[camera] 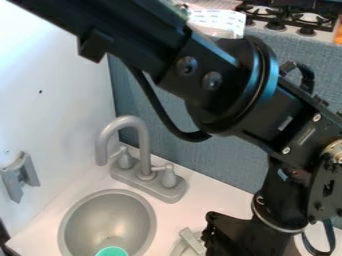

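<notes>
Down at the lower right, cut off by the bottom edge, black gripper (230,237) below the bulky joints of the black arm (267,115). Cannot tell whether apart, together or clamped on something. Just left of it, grey piece (191,242) with a straight bar over a curved, lighter part; lower end cropped, right side close against the black housing, perhaps a handle or rack, contact unclear. Farther left, low inside the round grey basin (65,227), turquoise disc (112,252): smooth, evenly coloured, rounded along the top, the rest out of frame. Behind the basin, grey faucet (142,150), arched, with two knobs on one base. On the white wall (57,110), grey bracket (21,177). Beyond the blue-grey panel (224,165), stove (307,31), partly cropped, and crinkled pale packet (219,22), partly hidden by the arm.
</notes>
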{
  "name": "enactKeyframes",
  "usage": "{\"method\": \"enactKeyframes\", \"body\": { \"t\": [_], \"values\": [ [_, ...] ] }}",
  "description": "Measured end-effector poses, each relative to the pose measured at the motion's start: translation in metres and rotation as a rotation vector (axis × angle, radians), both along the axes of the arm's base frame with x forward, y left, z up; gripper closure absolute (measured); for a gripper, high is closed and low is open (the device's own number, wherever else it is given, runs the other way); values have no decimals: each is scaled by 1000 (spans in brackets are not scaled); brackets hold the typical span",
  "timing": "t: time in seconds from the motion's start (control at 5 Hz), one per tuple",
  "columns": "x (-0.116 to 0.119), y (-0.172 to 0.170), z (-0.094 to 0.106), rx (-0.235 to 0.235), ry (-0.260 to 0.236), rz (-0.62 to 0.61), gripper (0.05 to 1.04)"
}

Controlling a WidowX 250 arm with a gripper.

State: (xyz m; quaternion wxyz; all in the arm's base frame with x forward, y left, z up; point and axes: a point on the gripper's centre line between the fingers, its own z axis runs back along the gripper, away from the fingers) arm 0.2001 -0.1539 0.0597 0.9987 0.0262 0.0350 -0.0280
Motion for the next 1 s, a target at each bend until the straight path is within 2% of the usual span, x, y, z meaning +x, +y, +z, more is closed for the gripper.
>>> {"method": "enactKeyframes", "body": {
  "t": [0.2, 0.4, 0.6, 0.8, 1.0],
  "values": [
    [-2, 2, -6, 14, 16, 2, 83],
    [5, -12, -14, -3, -40, 13, 83],
    [9, -37, -22, -26, -78, -34, 83],
    [14, -53, -34, -15, -73, -46, 83],
    [19, -64, -51, 24, -35, -54, 83]
  ]
}}
